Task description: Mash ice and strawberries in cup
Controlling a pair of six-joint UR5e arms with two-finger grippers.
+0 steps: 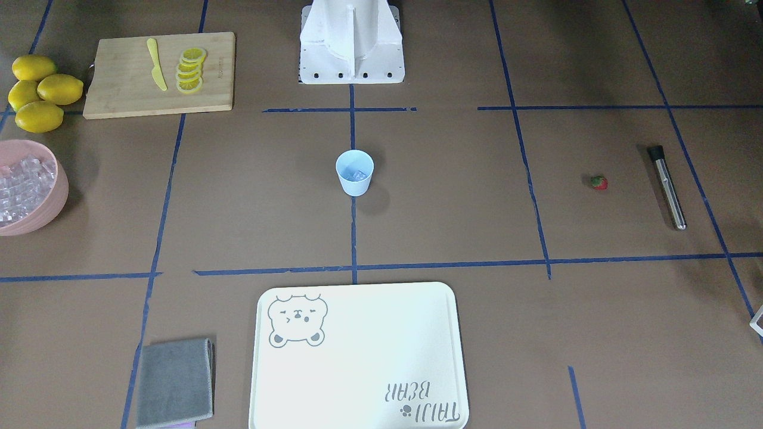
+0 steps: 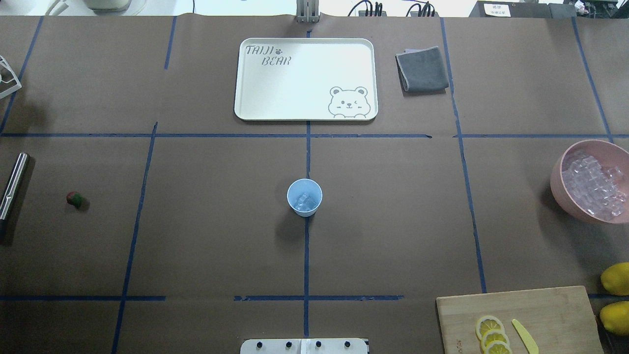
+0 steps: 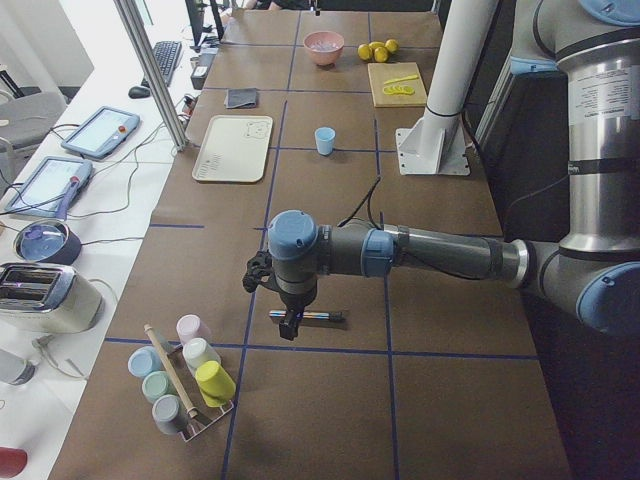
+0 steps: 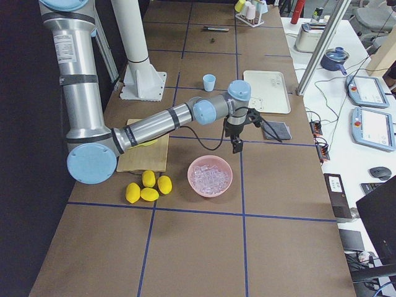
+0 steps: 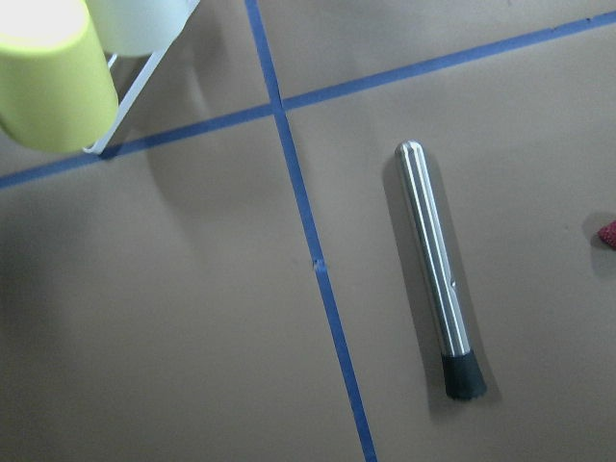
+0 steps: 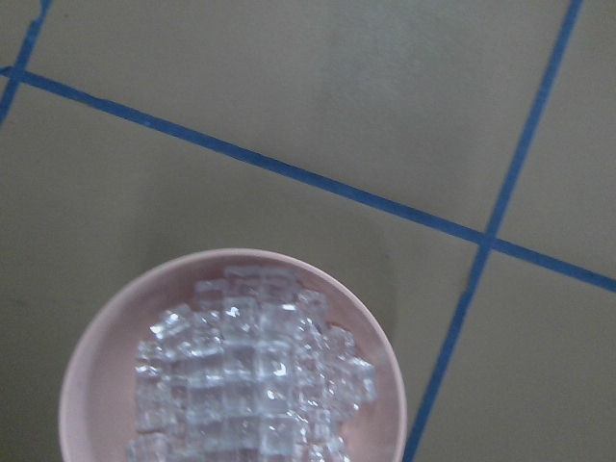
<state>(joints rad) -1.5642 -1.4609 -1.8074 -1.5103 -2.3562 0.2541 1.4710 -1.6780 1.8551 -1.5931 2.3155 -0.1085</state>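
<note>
The light-blue cup (image 2: 304,196) stands upright at the table's centre with a few ice cubes (image 2: 305,201) in it; it also shows in the front view (image 1: 354,173). The tiny red strawberry (image 2: 74,198) lies on the table at the far left, next to a steel muddler (image 2: 13,186). My left gripper (image 3: 290,325) hangs above the muddler (image 5: 435,265); I cannot tell whether it is open or shut. My right gripper (image 4: 236,147) hangs just beyond the pink bowl (image 4: 210,193) of ice (image 6: 241,375); I cannot tell whether it is open or shut.
A cream tray (image 2: 304,110) and a grey cloth (image 2: 422,69) lie at the far side. A wooden board (image 1: 119,89) holds lemon slices (image 1: 191,70) and a yellow knife (image 1: 156,64), with several lemons (image 1: 39,89) beside it. A rack of cups (image 3: 185,385) stands past the muddler.
</note>
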